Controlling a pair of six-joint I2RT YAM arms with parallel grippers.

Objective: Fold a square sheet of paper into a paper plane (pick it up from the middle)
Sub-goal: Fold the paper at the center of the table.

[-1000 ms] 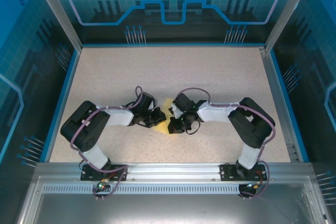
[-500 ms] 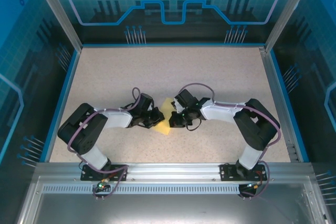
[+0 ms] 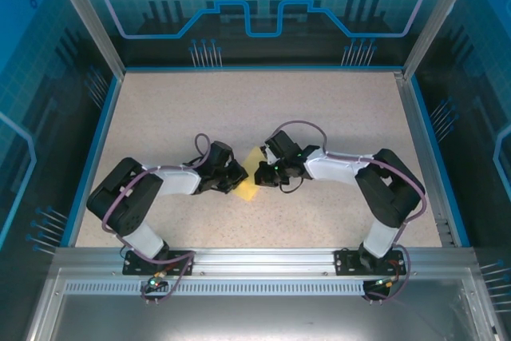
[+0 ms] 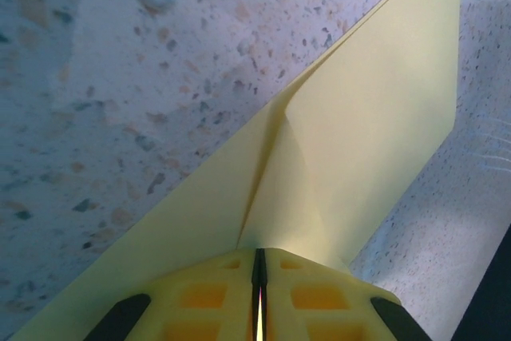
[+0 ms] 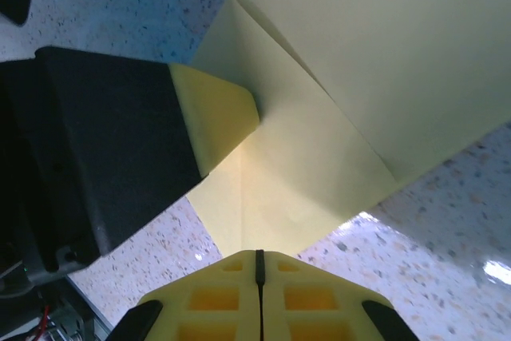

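Note:
The square sheet of paper (image 3: 249,178) is pale yellow and partly folded, and it is pressed down by the left gripper at mid-table. My left gripper (image 3: 238,175) is shut on its left side. In the left wrist view the paper (image 4: 359,117) runs from the shut gripper (image 4: 259,257) up to the right, with a crease leading into the jaw line. My right gripper (image 3: 263,172) is shut above the opposite side. In the right wrist view the folded layers (image 5: 383,53) spread from that gripper (image 5: 258,255). The left gripper's yellow finger (image 5: 211,113) presses the sheet there. A finished paper plane is out of view.
The speckled beige tabletop (image 3: 263,105) lies all around, bounded by a blue rim and transparent walls (image 3: 108,109). Both arms bend inward from their bases on the metal rail (image 3: 255,261) at the near edge.
Both grippers have shifted a little toward the far side of the table, the left one dragging the paper with it. The right forearm has swung slightly toward the far side. The left gripper presses the paper, and the right one is clear above it.

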